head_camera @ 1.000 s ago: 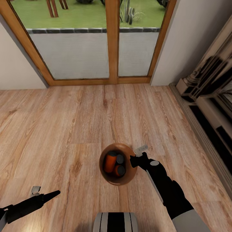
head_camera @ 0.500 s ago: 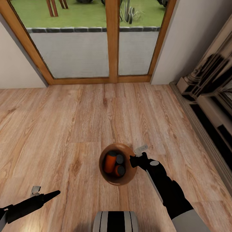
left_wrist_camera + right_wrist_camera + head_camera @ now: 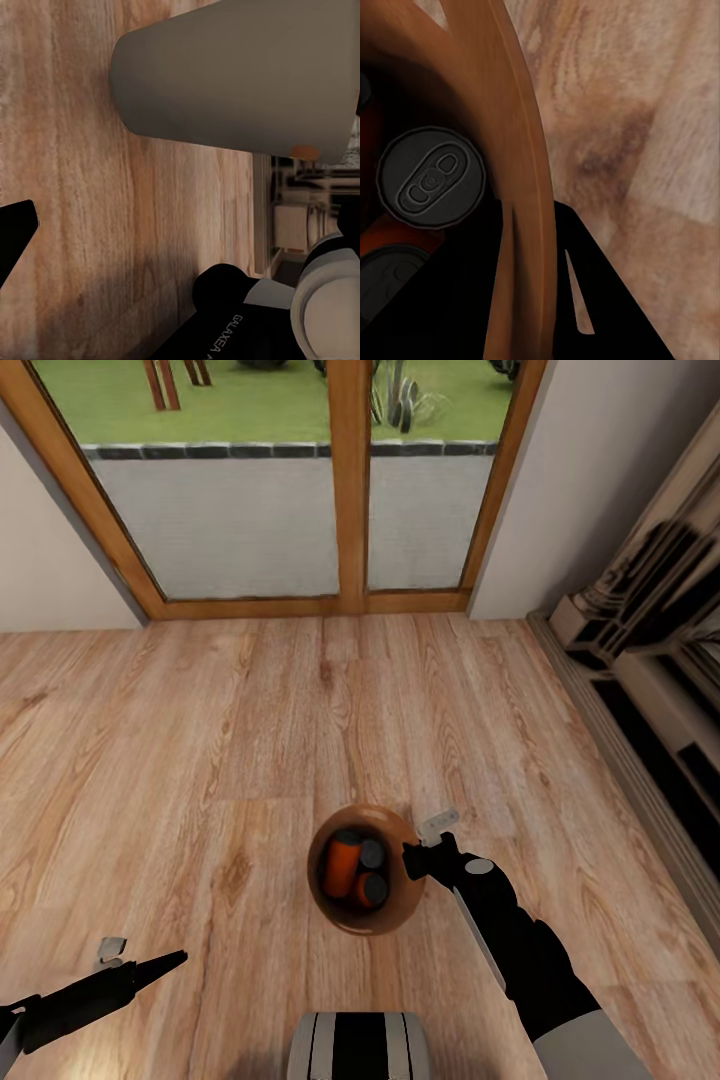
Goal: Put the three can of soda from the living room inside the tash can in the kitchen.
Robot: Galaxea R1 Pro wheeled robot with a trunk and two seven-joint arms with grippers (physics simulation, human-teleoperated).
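Note:
The trash can, coppery-brown inside, hangs just above the plank floor in front of my trunk in the head view. Three orange soda cans lie in it: one on its side and two showing grey tops. My right gripper is shut on the bin's right rim. In the right wrist view the rim runs between the fingers, beside a can top. My left gripper is open and holds nothing, low at the left. The bin's grey outside shows in the left wrist view.
Wood-framed glass doors stand straight ahead, with lawn beyond. A pale wall corner and a stepped fireplace surround run along the right. Light wood floor stretches between me and the doors.
The whole head view has crept a little, so the camera moved. The bin, the cans and both grippers keep their places relative to me.

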